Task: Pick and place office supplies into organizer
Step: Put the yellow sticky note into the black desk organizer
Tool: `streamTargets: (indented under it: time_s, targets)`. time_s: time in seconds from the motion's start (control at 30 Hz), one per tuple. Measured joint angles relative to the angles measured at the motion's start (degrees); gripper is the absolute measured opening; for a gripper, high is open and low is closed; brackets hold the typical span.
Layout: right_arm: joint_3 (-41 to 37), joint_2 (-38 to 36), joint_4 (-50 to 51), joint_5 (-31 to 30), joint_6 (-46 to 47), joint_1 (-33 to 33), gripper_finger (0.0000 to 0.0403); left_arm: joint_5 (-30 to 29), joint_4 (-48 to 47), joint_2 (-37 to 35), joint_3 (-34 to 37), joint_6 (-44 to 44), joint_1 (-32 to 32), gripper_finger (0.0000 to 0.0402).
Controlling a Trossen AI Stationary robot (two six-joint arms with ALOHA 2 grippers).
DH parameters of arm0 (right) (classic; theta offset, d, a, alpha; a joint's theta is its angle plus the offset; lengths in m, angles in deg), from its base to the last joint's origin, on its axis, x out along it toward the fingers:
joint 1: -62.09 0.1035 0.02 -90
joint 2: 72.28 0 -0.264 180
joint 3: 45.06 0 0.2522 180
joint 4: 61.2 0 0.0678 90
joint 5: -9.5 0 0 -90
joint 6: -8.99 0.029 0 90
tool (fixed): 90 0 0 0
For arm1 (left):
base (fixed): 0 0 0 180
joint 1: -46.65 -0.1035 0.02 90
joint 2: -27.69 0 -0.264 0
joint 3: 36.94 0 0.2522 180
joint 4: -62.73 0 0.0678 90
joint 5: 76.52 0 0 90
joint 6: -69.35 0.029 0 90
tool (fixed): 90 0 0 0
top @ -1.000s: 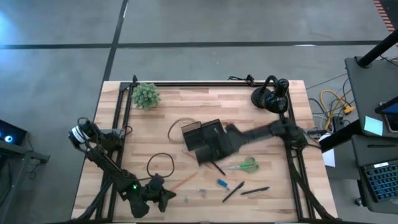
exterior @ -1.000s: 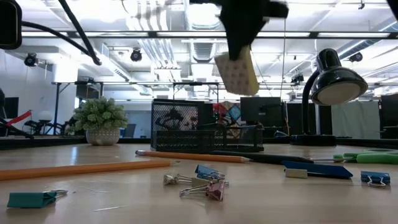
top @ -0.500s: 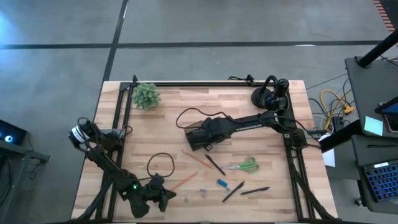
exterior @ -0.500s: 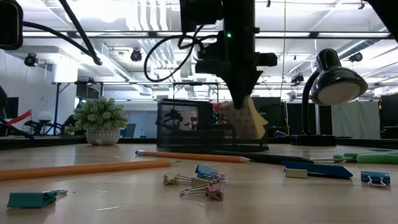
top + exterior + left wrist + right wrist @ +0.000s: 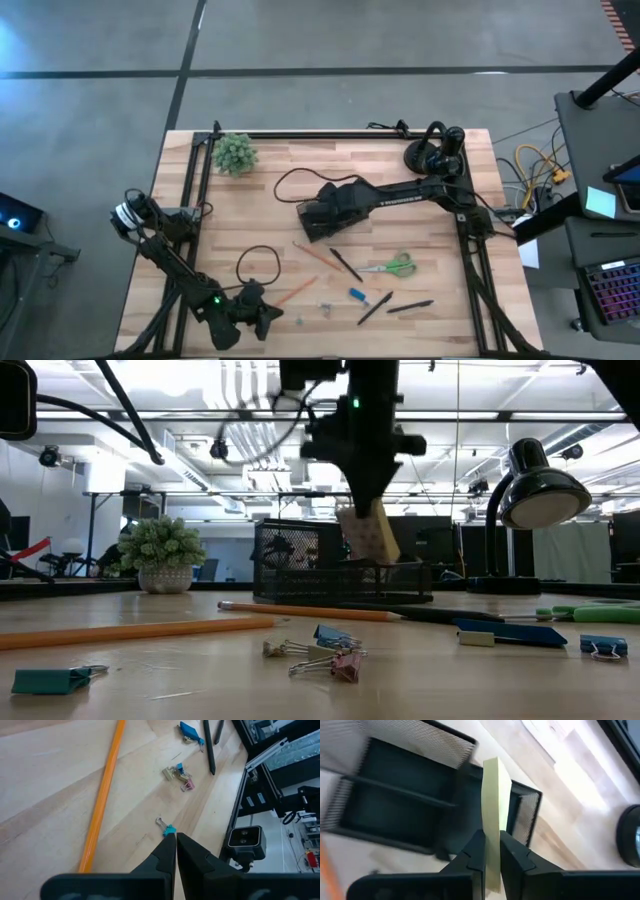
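My right gripper [image 5: 491, 851] is pinched nearly shut on the yellow sticky-note pad [image 5: 494, 820], holding it on edge directly above the black mesh organizer [image 5: 395, 800], pad tilted and not yet released. The right arm reaches from 3 o'clock toward table centre. My left gripper [image 5: 176, 851] waits fully closed and empty at 7 o'clock, near an orange pencil [image 5: 102, 800] and binder clips [image 5: 179, 774].

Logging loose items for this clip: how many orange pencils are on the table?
2. One orange pencil lies beside the organizer; the other pencil lies near the left claw. The right arm may hide more.
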State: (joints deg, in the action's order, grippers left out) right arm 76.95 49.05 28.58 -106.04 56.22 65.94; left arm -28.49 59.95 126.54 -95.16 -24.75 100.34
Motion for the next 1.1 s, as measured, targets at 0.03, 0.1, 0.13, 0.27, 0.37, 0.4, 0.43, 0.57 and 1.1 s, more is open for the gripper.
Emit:
streamTargets:
  time_s: [0.03, 0.1, 0.13, 0.27, 0.37, 0.4, 0.43, 0.57, 1.1]
  targets:
    - [-0.58, 0.28, 0.1, 0.03, -0.58, -0.25, 0.0024, 0.0, 0.0, 0.0, 0.0, 0.0, 0.0, 0.0]
    - [-1.99, 0.6, -0.09, 0.12, -1.59, -0.57, 0.0024, 0.02, 0.02, 0.0, 0.0, 0.0, 0.0, 0.0]
    - [-2.85, 0.64, -0.22, 0.37, -2.11, -0.57, 0.0024, 0.0, 0.0, 0.0, 0.0, -0.02, 0.0, 0.0]
    - [-5.75, 0.88, -0.53, 0.5, -2.74, -0.71, 0.0024, 0.01, 0.02, 0.0, 0.0, -0.02, 0.0, 0.0]
    - [-6.95, 0.9, -2.01, 0.43, -3.3, -0.77, 0.0025, 0.02, 0.02, 0.0, 0.0, -0.02, 0.0, 0.0]
    - [-7.18, 0.9, -2.84, 0.15, -3.85, -0.81, 0.0027, 0.02, 0.02, 0.0, 0.0, -0.03, 0.0, 0.0]
    - [-7.33, 0.9, -3.72, -0.38, -4.65, -0.79, 0.0031, 0.01, 0.02, 0.0, 0.0, -0.04, 0.0, 0.0]
    - [-7.89, 0.88, -6.9, -2.38, -6.35, -0.75, 0.006, 0.0, 0.02, 0.0, 0.0, -0.09, 0.0, 0.0]
    - [-13.24, 0.9, -12.66, 5.53, -7.13, -0.48, 0.0118, 0.37, 0.07, -0.03, -0.13, -3.06, 0.0, 0.0]
